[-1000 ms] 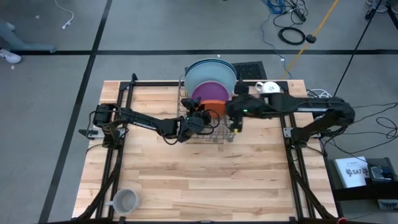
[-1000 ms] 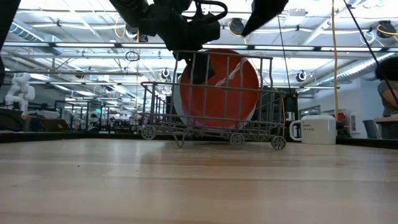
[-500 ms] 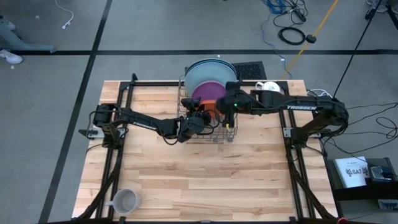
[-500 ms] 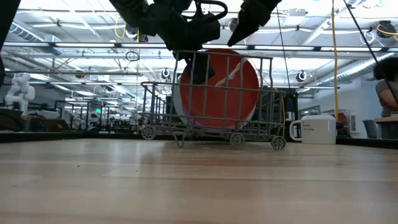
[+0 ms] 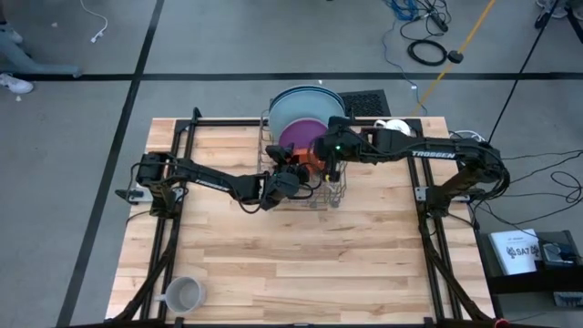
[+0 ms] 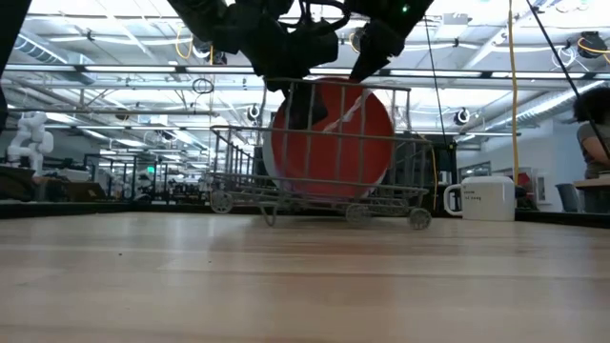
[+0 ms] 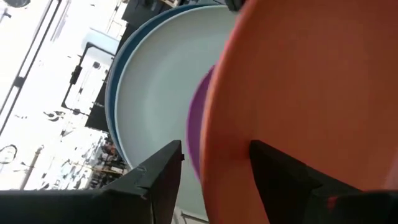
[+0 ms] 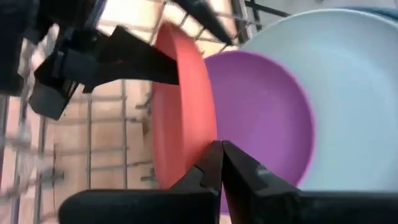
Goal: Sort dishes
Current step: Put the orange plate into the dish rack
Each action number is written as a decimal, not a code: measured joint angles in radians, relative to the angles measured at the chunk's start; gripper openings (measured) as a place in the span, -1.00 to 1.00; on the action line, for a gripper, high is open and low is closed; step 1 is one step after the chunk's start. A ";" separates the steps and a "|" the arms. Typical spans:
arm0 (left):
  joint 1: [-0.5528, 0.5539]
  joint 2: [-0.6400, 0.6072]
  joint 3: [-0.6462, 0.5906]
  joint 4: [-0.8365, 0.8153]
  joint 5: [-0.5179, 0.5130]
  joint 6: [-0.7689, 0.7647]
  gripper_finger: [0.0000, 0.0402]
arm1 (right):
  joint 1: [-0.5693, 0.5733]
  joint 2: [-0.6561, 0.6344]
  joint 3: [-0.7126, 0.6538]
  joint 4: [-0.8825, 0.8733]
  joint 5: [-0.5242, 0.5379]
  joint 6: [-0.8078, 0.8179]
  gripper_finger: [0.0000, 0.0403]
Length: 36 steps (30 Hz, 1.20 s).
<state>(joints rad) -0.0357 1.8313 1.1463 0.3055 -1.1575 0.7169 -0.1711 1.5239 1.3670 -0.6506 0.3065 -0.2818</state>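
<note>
A wire dish rack (image 5: pixel 339 196) stands at the table's far middle, with plates on edge in it. The orange plate (image 6: pixel 329 143) is nearest, then a purple plate (image 8: pixel 261 118), then a light blue one (image 5: pixel 305 107) with a dark blue rim behind it. My left gripper (image 7: pixel 216 144) reaches in level from the left and is open, one finger on each side of the orange plate's rim. My right gripper (image 8: pixel 219 144) is shut and slants down from the right onto the orange plate's upper rim. My left gripper has its fingers astride the orange plate's rim (image 7: pixel 214 124); purple shows between one finger and the rim, and whether the other finger touches the plate's face I cannot tell. My right gripper sets its shut fingertips at the orange plate's rim (image 8: pixel 202 134), on the side facing the purple plate, slanting down from the table's right. The plate stays on edge in the rack.
A white mug (image 5: pixel 393 128) stands just right of the rack, under my right arm. A grey mug (image 5: pixel 182 293) sits near the table's front left corner. Bare wood lies between the rack and the near edge.
My right gripper has swung from the rack's near right corner toward the table's left and far edge, sinking onto the top of the orange plate. The rack with its plates has slid slightly toward the table's left.
</note>
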 joint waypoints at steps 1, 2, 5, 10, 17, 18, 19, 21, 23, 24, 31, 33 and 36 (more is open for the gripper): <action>0.000 0.000 0.000 0.000 -0.003 0.011 -0.05 | 0.001 0.007 0.000 -0.002 0.002 0.000 -1.00; -0.001 0.000 0.000 0.004 -0.008 0.025 -0.05 | 0.001 0.010 -0.002 -0.008 0.006 0.001 -1.00; -0.002 0.000 0.000 0.018 -0.022 0.074 -0.05 | 0.000 0.013 -0.003 -0.015 0.005 0.008 -1.00; -0.013 0.000 0.001 0.023 -0.039 0.223 -0.05 | 0.000 0.014 -0.003 -0.016 0.004 0.010 -1.00; -0.030 0.000 0.003 0.060 -0.061 0.444 -0.05 | 0.000 0.015 -0.004 -0.026 0.003 0.023 -1.00; -0.032 0.000 0.003 0.068 -0.065 0.446 -0.05 | 0.000 0.015 -0.004 -0.026 0.004 0.023 -1.00; -0.035 0.000 0.003 0.075 -0.067 0.453 -0.05 | 0.000 0.015 -0.004 -0.026 0.005 0.023 -1.00; -0.041 0.000 0.003 0.082 -0.067 0.493 -0.05 | 0.000 0.015 -0.004 -0.027 0.005 0.023 -1.00; -0.045 -0.001 0.003 0.079 -0.066 0.526 -0.05 | 0.000 0.015 -0.004 -0.028 0.003 0.022 -1.00; -0.047 -0.001 0.003 0.074 -0.062 0.532 -0.05 | 0.001 0.015 -0.004 -0.031 0.001 0.019 -1.00; -0.051 -0.001 0.003 0.074 -0.041 0.617 -0.05 | 0.001 0.015 -0.004 -0.062 -0.001 0.023 -1.00; -0.054 -0.001 0.003 0.084 -0.023 0.664 -0.05 | 0.001 0.015 -0.004 -0.071 -0.001 0.023 -1.00; -0.056 -0.001 0.003 0.112 -0.005 0.752 -0.05 | 0.000 0.015 -0.004 -0.080 0.000 0.027 -1.00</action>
<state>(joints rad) -0.0916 1.8301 1.1492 0.4175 -1.1629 1.4693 -0.1707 1.5387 1.3628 -0.7309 0.3061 -0.2550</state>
